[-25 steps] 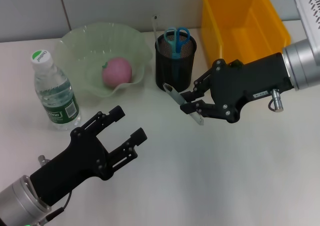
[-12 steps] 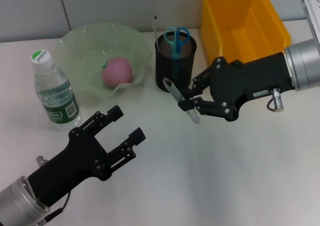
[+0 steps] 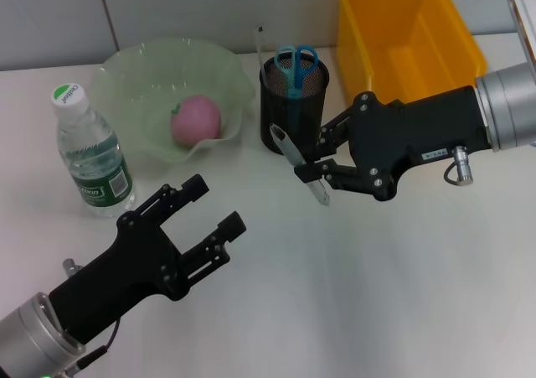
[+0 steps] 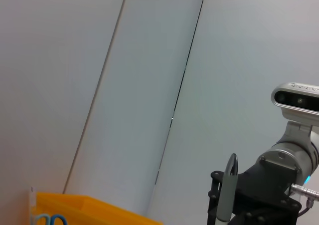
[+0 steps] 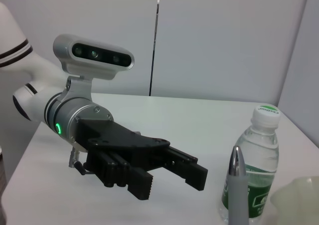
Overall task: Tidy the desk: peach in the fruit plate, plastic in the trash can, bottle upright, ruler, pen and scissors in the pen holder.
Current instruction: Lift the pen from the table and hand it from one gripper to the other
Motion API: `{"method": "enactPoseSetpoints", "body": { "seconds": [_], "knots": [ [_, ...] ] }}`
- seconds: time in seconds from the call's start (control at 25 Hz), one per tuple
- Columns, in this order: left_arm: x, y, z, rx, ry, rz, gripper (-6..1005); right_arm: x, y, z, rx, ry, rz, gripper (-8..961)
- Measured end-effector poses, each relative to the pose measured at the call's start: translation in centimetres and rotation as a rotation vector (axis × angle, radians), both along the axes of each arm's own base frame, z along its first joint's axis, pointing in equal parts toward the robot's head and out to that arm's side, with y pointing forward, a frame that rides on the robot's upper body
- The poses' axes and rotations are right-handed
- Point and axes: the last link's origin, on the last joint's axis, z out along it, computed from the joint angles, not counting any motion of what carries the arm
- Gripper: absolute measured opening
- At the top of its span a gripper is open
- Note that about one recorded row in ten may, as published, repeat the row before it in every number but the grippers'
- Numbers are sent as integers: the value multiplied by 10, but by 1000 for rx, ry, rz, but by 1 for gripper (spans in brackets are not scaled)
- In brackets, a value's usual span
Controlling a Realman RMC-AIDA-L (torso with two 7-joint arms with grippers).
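My right gripper [image 3: 308, 165] is shut on the silver-grey pen [image 3: 298, 165], holding it tilted just in front of the black mesh pen holder [image 3: 293, 110]. The blue scissors [image 3: 296, 63] and the clear ruler [image 3: 260, 48] stand in the holder. The pink peach [image 3: 197, 118] lies in the green fruit plate [image 3: 134, 76]. At the left the bottle [image 3: 90, 153] stands upright. My left gripper [image 3: 216, 204] hovers open and empty above the desk [image 3: 335, 294]. The yellow trash can [image 3: 406, 43] sits at the back right. Plastic is in view. In the right wrist view the pen [image 5: 235, 187] rises beside the bottle [image 5: 255, 165].
The left wrist view shows the pen [image 4: 226, 194] in front of the right arm, and the trash can's rim [image 4: 94, 216] at the edge. The left gripper [image 5: 164, 172] fills the middle of the right wrist view. A grey wall runs behind the desk.
My right gripper has carried the pen a little to the left and up, closer to the pen holder. The left arm has stayed still.
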Motion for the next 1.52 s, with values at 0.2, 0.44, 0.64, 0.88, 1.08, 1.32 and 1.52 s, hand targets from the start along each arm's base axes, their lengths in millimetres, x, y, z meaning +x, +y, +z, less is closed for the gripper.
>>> {"method": "enactPoseSetpoints", "body": {
  "seconds": [0.2, 0.44, 0.64, 0.88, 1.08, 1.32, 1.52],
  "knots": [
    [2, 0, 0, 1, -6, -7, 750, 1, 0, -1, -4, 3, -6, 120],
    [3, 0, 0, 0, -11, -12, 751, 1, -1, -4, -15, 14, -13, 120],
    [3, -1, -1, 3, -9, -14, 751, 2, -2, -6, -25, 30, -22, 120],
    [5, -3, 0, 4, -19, -26, 750, 4, -1, -10, -24, 66, -54, 120],
    [5, -4, 0, 4, -21, -28, 750, 5, -4, -7, -12, 139, -78, 120],
    [5, -3, 1, 8, -25, -28, 750, 8, -5, -9, -18, 157, -108, 120],
    [6, -3, 1, 9, -27, -30, 751, 10, 0, -9, 1, 210, -176, 120]
  ]
}}
